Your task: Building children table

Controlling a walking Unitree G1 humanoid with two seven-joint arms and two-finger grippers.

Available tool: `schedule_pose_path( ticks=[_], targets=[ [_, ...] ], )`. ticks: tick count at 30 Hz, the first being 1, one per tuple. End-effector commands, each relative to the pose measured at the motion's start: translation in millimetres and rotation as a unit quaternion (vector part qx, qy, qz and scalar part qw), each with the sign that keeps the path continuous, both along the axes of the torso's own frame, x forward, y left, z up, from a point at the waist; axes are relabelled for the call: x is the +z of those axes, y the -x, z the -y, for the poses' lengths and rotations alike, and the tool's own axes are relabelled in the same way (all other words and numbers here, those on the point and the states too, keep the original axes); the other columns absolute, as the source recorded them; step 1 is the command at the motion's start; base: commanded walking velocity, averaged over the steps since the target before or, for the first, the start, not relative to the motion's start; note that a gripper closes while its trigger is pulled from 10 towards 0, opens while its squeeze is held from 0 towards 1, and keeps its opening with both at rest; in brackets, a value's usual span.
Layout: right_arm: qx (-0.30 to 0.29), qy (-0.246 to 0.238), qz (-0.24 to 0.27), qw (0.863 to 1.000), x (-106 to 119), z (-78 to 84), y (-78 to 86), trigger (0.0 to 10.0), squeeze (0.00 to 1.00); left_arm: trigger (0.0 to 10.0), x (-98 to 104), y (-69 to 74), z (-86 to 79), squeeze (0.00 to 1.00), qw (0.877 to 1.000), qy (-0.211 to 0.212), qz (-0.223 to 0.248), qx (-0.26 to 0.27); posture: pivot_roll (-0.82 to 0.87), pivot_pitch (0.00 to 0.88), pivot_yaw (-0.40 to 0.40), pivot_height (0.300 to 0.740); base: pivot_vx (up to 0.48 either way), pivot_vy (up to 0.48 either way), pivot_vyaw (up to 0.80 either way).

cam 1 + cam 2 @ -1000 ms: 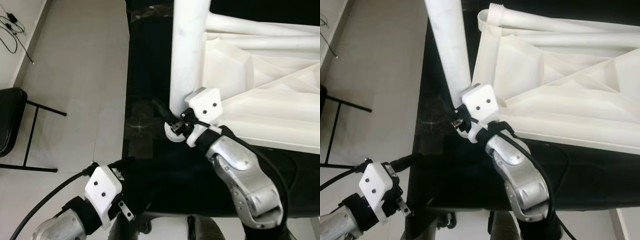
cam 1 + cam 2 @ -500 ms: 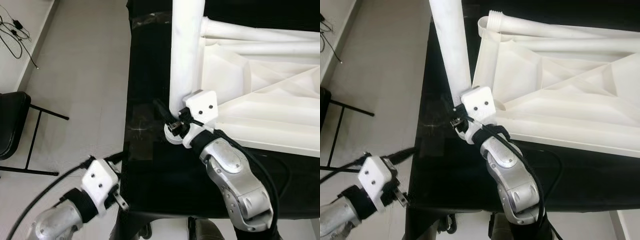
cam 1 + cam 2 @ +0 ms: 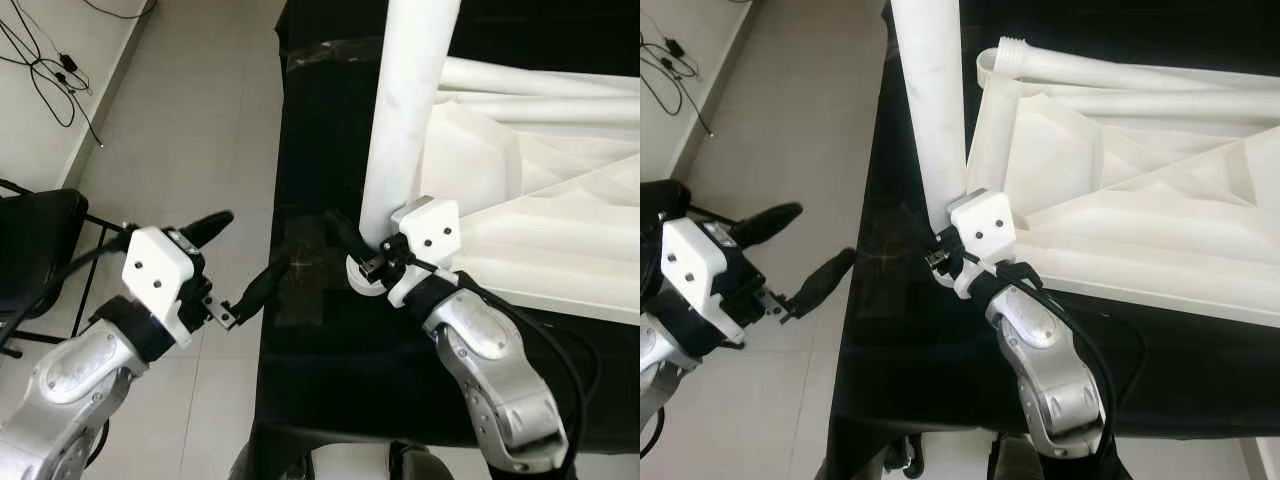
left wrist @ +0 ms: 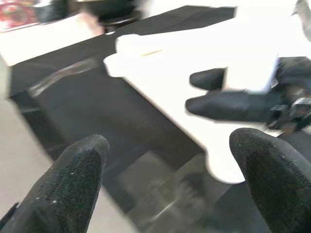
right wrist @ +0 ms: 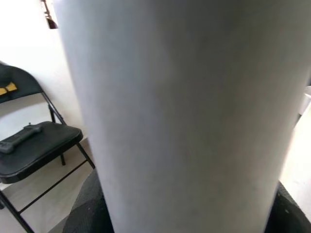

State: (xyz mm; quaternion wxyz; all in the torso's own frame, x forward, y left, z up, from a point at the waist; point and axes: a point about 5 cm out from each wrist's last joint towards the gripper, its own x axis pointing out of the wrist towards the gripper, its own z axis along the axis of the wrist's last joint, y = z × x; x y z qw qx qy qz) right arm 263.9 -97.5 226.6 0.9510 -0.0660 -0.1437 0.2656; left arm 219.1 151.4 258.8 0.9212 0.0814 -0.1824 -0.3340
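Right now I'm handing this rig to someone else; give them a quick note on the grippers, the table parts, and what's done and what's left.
Right gripper: shut on the white leg, held upright near its base, at the corner of the tabletop.
Left gripper: open, empty, at the black table edge, pointing toward the leg.
Tabletop lies underside up on the black table.
Done: leg stood at the corner socket.
Left: whether it is seated cannot be seen; finish fixing it, then the other legs.

table leg (image 3: 410, 110) white | tabletop (image 3: 1160, 190) white | work surface (image 3: 320, 330) black | chair (image 5: 34, 145) black
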Motion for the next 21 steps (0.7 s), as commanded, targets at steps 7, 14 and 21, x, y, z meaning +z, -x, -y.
schedule_pose_path(
  ticks=[7, 14, 21],
  targets=[
    [0.013, -0.015, -0.074, 0.997, -36.0, -4.7, -4.8, 10.0, 0.00, 10.0, 50.7, -6.0, 24.7, 0.00, 0.987, 0.067, 0.026, -0.141, 0.02, 0.274, 0.148, 0.740, 0.000, 0.000, 0.00],
    [0.017, -0.012, -0.074, 0.997, -40.9, -8.1, -7.3, 10.0, 0.00, 10.0, 95.4, -19.7, 40.2, 0.00, 0.976, 0.024, 0.080, -0.202, 0.02, 0.260, 0.150, 0.740, 0.000, 0.000, 0.00],
    [0.022, -0.007, -0.072, 0.997, -41.9, -10.0, -7.7, 10.0, 0.00, 10.0, 113.4, -38.1, 46.0, 0.00, 0.978, -0.015, 0.101, -0.183, 0.02, 0.259, 0.153, 0.740, 0.000, 0.000, 0.00]
  ],
)
